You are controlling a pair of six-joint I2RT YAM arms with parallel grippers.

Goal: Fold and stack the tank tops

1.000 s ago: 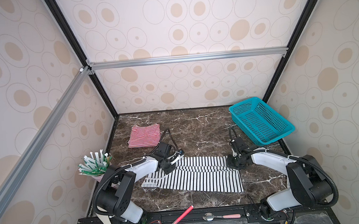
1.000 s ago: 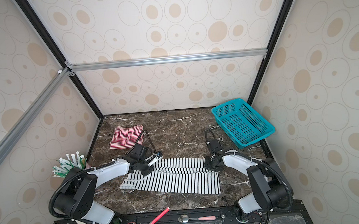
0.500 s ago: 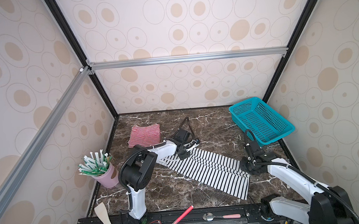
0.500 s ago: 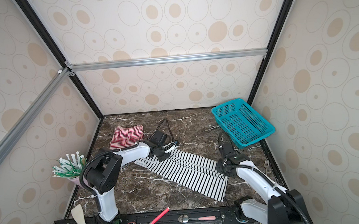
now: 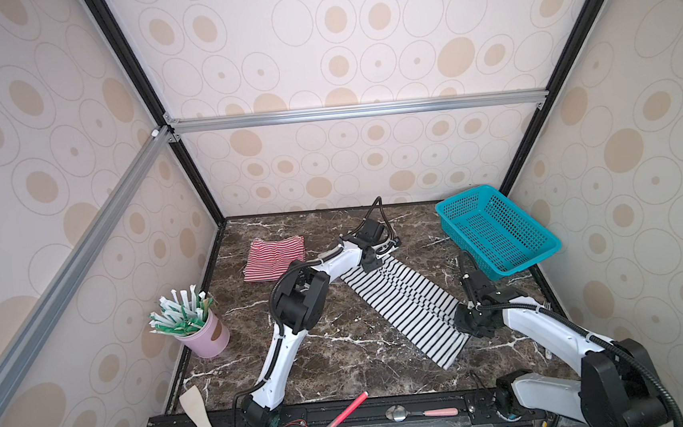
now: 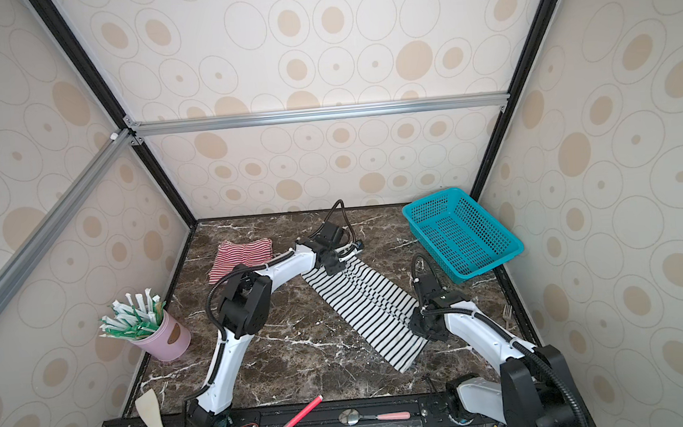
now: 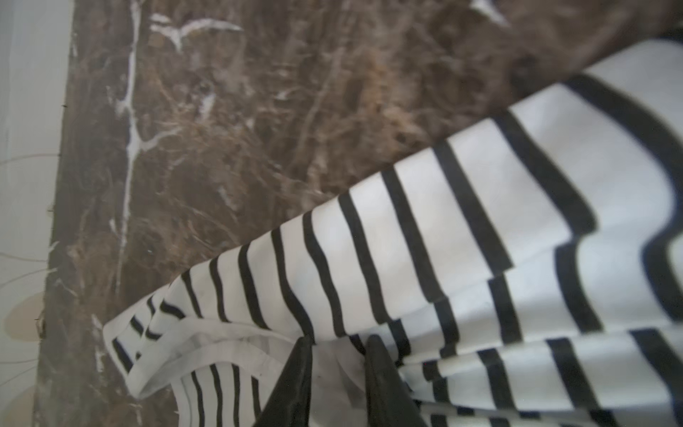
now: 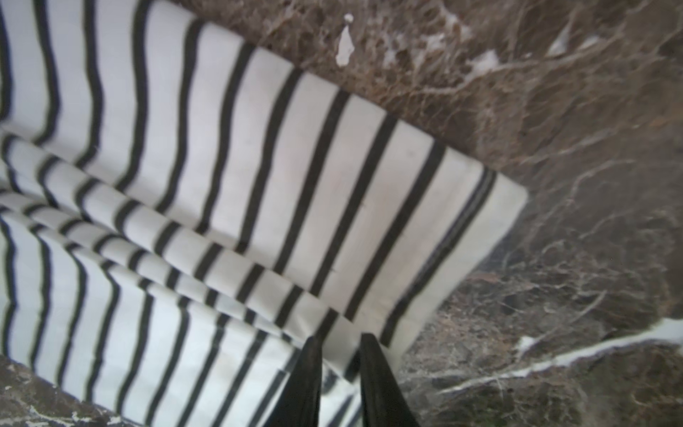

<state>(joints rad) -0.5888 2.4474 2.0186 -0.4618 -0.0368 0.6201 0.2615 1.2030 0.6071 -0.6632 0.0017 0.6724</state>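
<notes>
The black-and-white striped tank top lies folded into a long strip, stretched diagonally from the table's back middle to its front right. My left gripper is shut on the far end, pinching white trim and striped cloth. At the near end my right gripper is shut on the middle of the hem of the same top. The red-and-white tank top rests folded at the back left, apart from both grippers.
A teal mesh basket stands at the back right, close to the right arm. A pink cup of several wrapped sticks sits at the left edge. A wooden spatula, red stick and spoon lie along the front rail.
The black-and-white top has swung from lying across the front to a diagonal. My left gripper carried its end toward the back; my right gripper drew its end toward the front right.
</notes>
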